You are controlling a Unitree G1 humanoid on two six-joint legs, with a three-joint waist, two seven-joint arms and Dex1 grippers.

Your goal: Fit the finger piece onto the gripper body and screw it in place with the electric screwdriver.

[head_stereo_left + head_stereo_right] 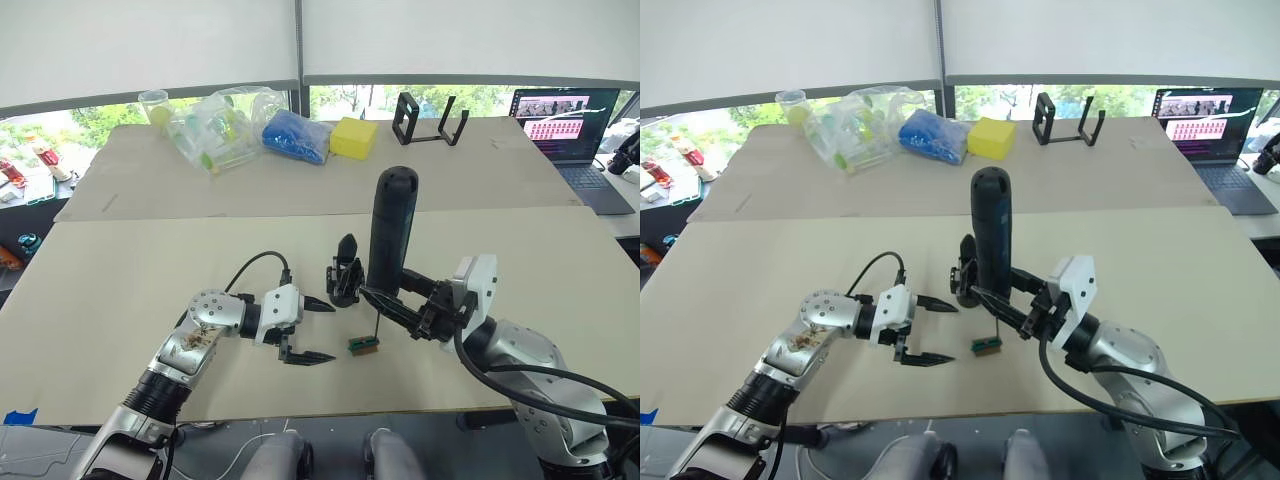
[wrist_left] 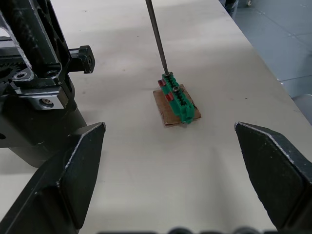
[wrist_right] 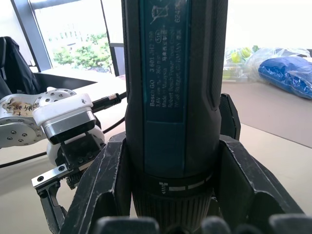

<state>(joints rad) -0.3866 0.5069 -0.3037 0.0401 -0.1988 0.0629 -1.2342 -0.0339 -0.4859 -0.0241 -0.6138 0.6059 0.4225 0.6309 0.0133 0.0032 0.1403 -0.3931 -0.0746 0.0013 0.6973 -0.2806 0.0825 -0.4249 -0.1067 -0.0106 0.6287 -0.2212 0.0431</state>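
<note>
Right wrist view: the right gripper is closed around the screwdriver, which is clamped between its fingers low on the barrel and held upright. In the head views the thin bit is seen reaching down to the green block, and in the left wrist view its tip is seated on a screw at the far end of that block, which lies on a scrap of brown card on the table. The left gripper is held open and empty just beside the block, its fingers pointing towards it without touching. The gripper body stands on the table just behind the block and beside the screwdriver, one pointed finger up. A loose finger piece cannot be made out. The step in hand is judged to be the picking up of a screw on the bit, so the fitting and fastening are not yet done. Next, the bit must be lifted straight so the screw is kept, then carried to the body.
</note>
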